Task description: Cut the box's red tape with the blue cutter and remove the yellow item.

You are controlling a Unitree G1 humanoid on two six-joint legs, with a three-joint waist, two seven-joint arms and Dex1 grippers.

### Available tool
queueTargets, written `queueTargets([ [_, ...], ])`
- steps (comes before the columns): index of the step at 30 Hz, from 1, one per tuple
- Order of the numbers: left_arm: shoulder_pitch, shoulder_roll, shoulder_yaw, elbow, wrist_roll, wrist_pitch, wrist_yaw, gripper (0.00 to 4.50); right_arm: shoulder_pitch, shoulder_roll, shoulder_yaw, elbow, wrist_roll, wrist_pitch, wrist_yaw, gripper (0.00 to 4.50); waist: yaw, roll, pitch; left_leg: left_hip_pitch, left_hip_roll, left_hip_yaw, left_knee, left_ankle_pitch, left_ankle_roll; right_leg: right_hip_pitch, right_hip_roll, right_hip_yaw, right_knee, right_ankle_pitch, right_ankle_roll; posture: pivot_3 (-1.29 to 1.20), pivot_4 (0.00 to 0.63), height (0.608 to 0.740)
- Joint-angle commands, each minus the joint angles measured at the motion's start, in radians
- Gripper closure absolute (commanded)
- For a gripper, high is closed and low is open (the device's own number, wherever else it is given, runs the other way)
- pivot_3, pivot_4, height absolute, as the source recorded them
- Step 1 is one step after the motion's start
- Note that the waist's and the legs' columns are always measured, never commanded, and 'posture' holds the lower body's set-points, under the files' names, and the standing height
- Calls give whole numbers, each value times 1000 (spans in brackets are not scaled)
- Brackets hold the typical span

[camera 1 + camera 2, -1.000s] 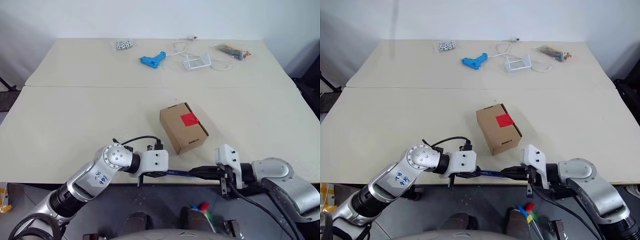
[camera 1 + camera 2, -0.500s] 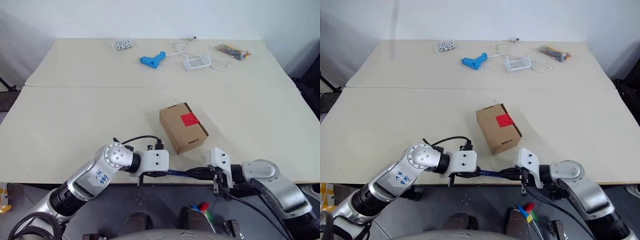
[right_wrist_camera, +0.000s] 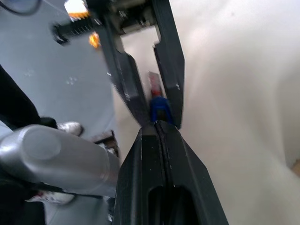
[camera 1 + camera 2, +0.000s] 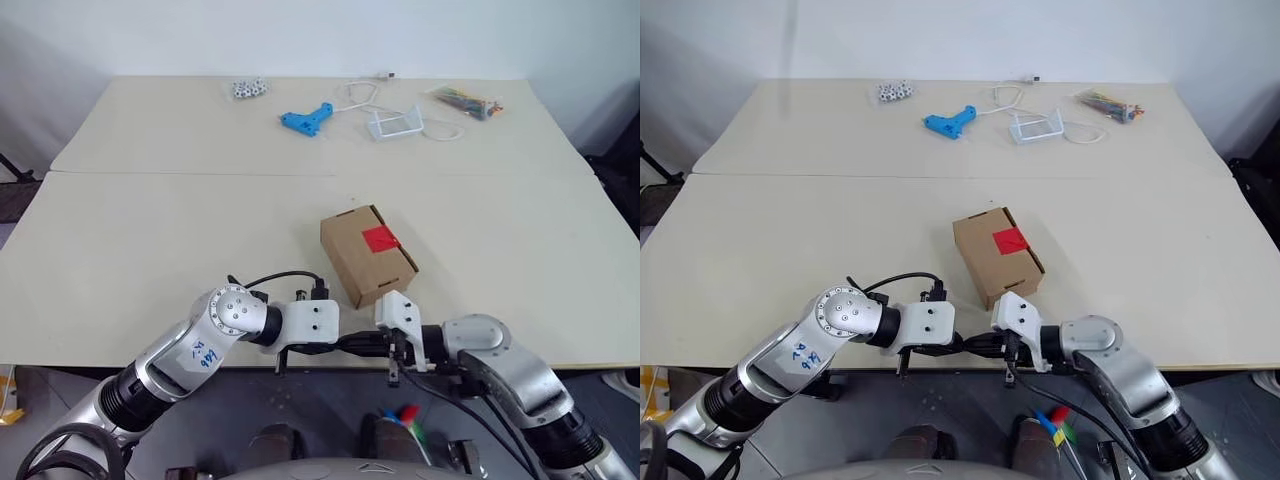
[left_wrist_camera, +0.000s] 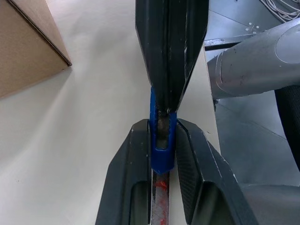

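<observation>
You have the blue cutter point(image 5: 162, 140) clamped by only the left end effector, left end effector point(image 4: 345, 347) and right end effector point(image 4: 372, 345) tip to tip at the desk point(image 4: 150, 250) edge. It lies level, spanning them. The red tape point(image 4: 379, 238) is uncut on the closed box point(image 4: 366, 255) just beyond them.

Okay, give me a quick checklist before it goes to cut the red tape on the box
1. Blue cutter held by left gripper: ok.
2. Right gripper shut empty, tip against the cutter: ok.
3. Blade extended: cannot tell.
4. Box upright on the table, flaps closed: ok.
5. Red tape facing up, unobstructed: ok.
6. Cutter close to the tape: not ok, both grippers hang at the table's near edge.
</observation>
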Motion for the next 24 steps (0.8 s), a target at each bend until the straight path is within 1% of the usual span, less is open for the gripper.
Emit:
queueTargets([
  [1, 65, 46, 25, 37, 38, -89, 29, 4085, 65, -69, -179, -152, 231, 119, 38, 4500, -2, 0, 0, 0, 0, 0, 0, 0, 0, 0, 0, 0, 0, 0, 0, 0, 150, 740],
  [2, 87, 57, 50, 48, 42, -172, 39, 4085, 85, -75, -245, -182, 302, 166, 7, 4500, -2, 0, 0, 0, 0, 0, -1, 0, 0, 0, 0, 1, -1, 0, 0, 0, 150, 740],
  [3, 126, 68, 121, 90, 58, -420, 104, 4085, 132, -131, -374, -228, 490, 264, -42, 4329, -3, 2, 1, 0, 1, 0, -1, -1, -1, 0, -1, 2, -1, 0, 0, 0, 150, 740],
  [4, 153, 73, 172, 125, 69, -605, 151, 4085, 164, -172, -465, -258, 629, 336, -85, 4137, -4, 4, 2, 0, 3, -1, -1, -1, -1, -1, -4, 4, -1, 0, -2, 0, 150, 740],
  [5, 185, 79, 222, 142, 55, -690, 166, 4085, 181, -175, -545, -273, 732, 377, -197, 3910, -4, 4, 3, 0, 3, -1, -1, -1, -2, -2, -10, 4, -2, 0, -3, 0, 150, 740],
  [6, 206, 81, 252, 157, 43, -736, 170, 4085, 191, -179, -591, -282, 804, 397, -283, 3601, -7, 3, 4, 0, 3, -1, -2, -1, -2, -4, -11, 4, -2, -1, -4, 0, 150, 740],
  [7, 222, 68, 277, 158, 23, -758, 176, 4085, 204, -207, -613, -286, 877, 434, -375, 3351, -7, 3, 4, 0, 4, -1, -2, -2, -3, -4, -11, 2, -1, -1, -5, 0, 150, 740],
  [8, 232, 59, 297, 165, 22, -846, 192, 4085, 226, -242, -630, -288, 980, 459, -497, 3008, -5, 4, 4, 0, 5, -1, -2, -2, -4, -4, -10, 2, -1, -1, -6, 0, 150, 740],
  [10, 243, 42, 312, 177, 27, -956, 201, 4085, 261, -315, -629, -280, 1182, 478, -702, 2357, 0, 6, 5, 0, 5, 0, -3, -2, -4, -5, -11, 1, -1, -1, -6, 0, 150, 740],
  [12, 244, 22, 314, 192, 47, -1010, 211, 4085, 270, -371, -607, -290, 1327, 448, -821, 1708, 3, 6, 5, -1, 3, 1, -3, -3, -2, -5, -14, 0, -1, -1, -6, 0, 150, 740],
  [13, 236, 2, 313, 199, 59, -1029, 226, 4085, 261, -387, -585, -300, 1393, 426, -863, 1284, 2, 6, 5, -1, 3, 1, -3, -4, -1, -5, -14, -1, -2, -1, -5, 0, 150, 740],
  [14, 224, -16, 310, 207, 75, -1039, 239, 4085, 246, -394, -562, -307, 1440, 404, -902, 1000, 1, 6, 5, -1, 2, 2, -3, -4, 0, -5, -14, -2, -3, -1, -5, 0, 150, 740],
  [15, 212, -37, 307, 213, 81, -1053, 248, 4085, 232, -402, -534, -308, 1482, 384, -955, 586, 0, 6, 6, -1, 2, 3, -3, -4, 1, -4, -14, -2, -4, 0, -3, 0, 150, 740],
  [17, 189, -68, 303, 225, 104, -1074, 259, 4085, 194, -409, -483, -310, 1512, 360, -1023, 36, 0, 6, 6, -2, 1, 4, -3, -5, 2, -3, -13, -9, -4, 1, -1, 0, 150, 740],
  [21, 164, -101, 283, 243, 126, -1092, 249, 4085, 126, -398, -408, -311, 1547, 325, -1087, 36, 0, 5, 6, -3, -1, 6, -2, -5, 4, -3, -10, -16, -3, 2, 1, 0, 150, 740],
  [24, 150, -121, 273, 252, 130, -1097, 245, 4085, 87, -388, -369, -298, 1506, 324, -1092, 36, 1, 5, 6, -3, -1, 6, -2, -5, 6, -3, -10, -17, -4, 3, 2, 0, 150, 740],
])
